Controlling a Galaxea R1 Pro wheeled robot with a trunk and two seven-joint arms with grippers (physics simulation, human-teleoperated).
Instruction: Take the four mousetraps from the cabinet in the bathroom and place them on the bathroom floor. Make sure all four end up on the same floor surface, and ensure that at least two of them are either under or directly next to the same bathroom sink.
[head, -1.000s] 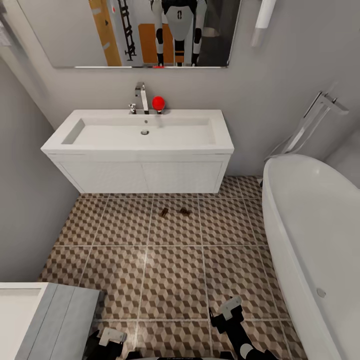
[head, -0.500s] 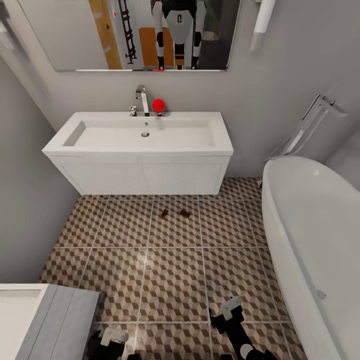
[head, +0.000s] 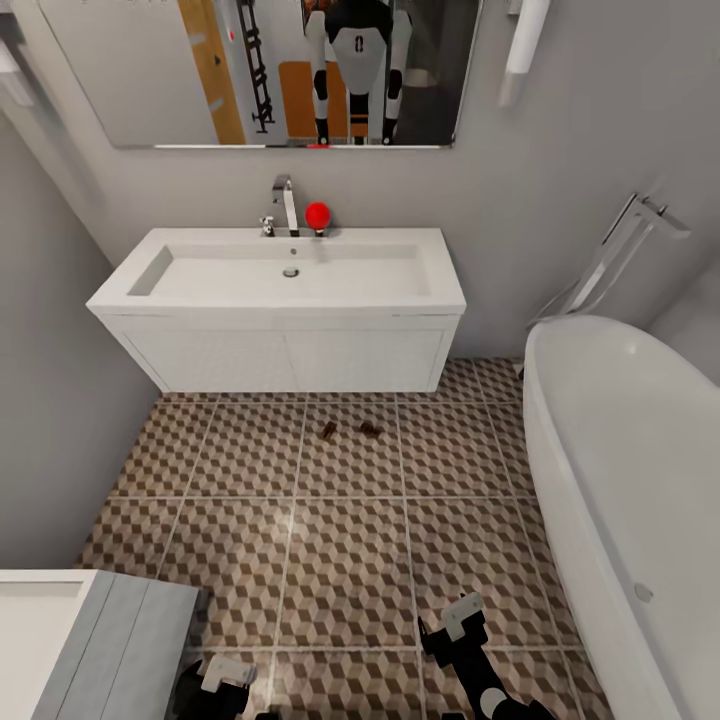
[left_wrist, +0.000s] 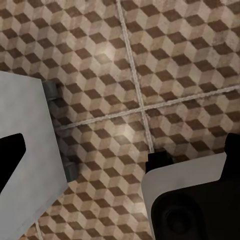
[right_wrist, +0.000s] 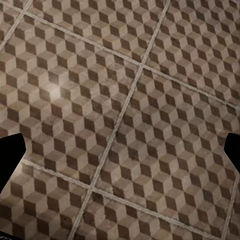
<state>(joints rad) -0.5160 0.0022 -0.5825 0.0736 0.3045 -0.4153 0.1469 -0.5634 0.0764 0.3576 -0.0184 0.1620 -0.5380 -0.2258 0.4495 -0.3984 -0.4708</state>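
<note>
From my head camera, two mousetraps lie on the bathroom floor (head: 350, 560) just in front of the sink (head: 290, 275): one mousetrap (head: 328, 430) and a second mousetrap (head: 369, 429) beside it, close together but apart. Each is a tiny dark brown flat scrap, almost lost against the brown-and-beige cube tiles; I cannot make out any metal parts on them. They sit at about 12 o'clock from me, near the vanity's front edge, roughly below the middle of the basin.

The sink is a wide white shallow rectangle with a chrome faucet (head: 285, 203) at its back and a red ball-shaped thing (head: 318, 214) just beside the faucet. A white bathtub (head: 630, 480) runs along my 2 o'clock side, and a pale grey-and-white unit (head: 90, 640) stands at 8 o'clock.

My right pincer (head: 455, 628) hangs low at 5 o'clock over the tiles, its black fingers spread, nothing between them; its wrist camera sees bare patterned tile across the gap. My left pincer (head: 225, 675) is at 7 o'clock, just beside the grey unit, and it is spread.
</note>
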